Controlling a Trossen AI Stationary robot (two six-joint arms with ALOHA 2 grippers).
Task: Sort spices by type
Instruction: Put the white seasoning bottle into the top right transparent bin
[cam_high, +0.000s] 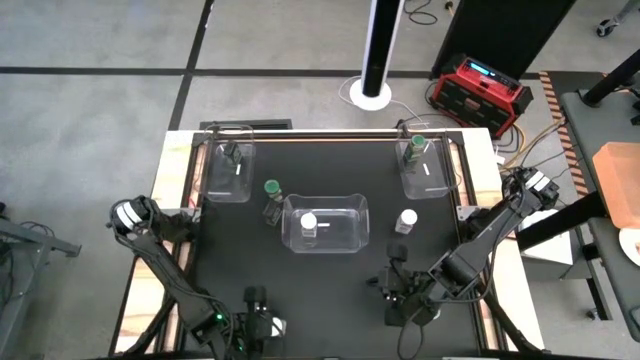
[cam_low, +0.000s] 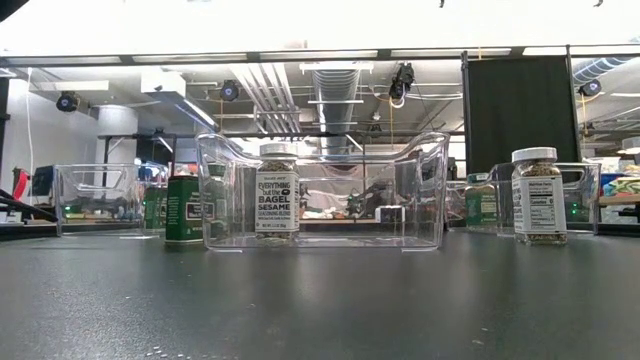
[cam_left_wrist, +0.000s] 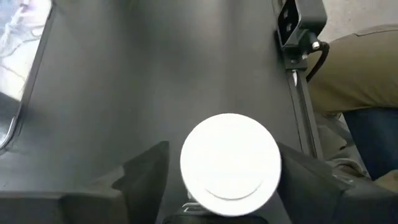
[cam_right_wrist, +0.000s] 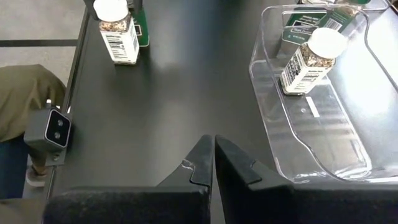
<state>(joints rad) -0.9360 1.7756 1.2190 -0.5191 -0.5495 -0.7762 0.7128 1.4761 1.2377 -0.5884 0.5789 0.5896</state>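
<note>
Left end effector (cam_left_wrist: 230, 205) sits low centre-left in the high view, near the worktop's (cam_high: 330, 290) front edge. It has a white-lidded jar (cam_left_wrist: 230, 163) between its fingers, one finger on each side of the lid in the left wrist view. I can't see whether the pads are actually touching the jar body, since the lid hides the contact. My guess is it's gripped or about to be.

Right end effector (cam_right_wrist: 213, 163) is lower right of centre in the high view, fingers pressed together, nothing in them. Parked.

Where the other spices are:
- centre bin (cam_high: 325, 224): one white-lid jar (cam_high: 309, 224), the sesame/bagel one in the low view.
- loose white-lid jar (cam_high: 407, 220) just right of that bin.
- green-lid jar (cam_high: 272, 191) just left of it, outside the wall.
- upper-left bin (cam_high: 229, 170): dark-lid jar (cam_high: 232, 153).
- upper-right bin (cam_high: 424, 166): green-lid jar (cam_high: 417, 147).

So white lids likely belong in the centre bin.

To do this step well:
- confirm a firm grip below the lid before lifting; a lid-only pinch could slip.
- lift straight up and clear the near bin wall with margin.
- approach from the front, keeping off the green-lid jar by the left wall.
- set it down beside the jar already inside, not on it, and release upright.
- keep the right arm still; it is close to the travel path.
</note>
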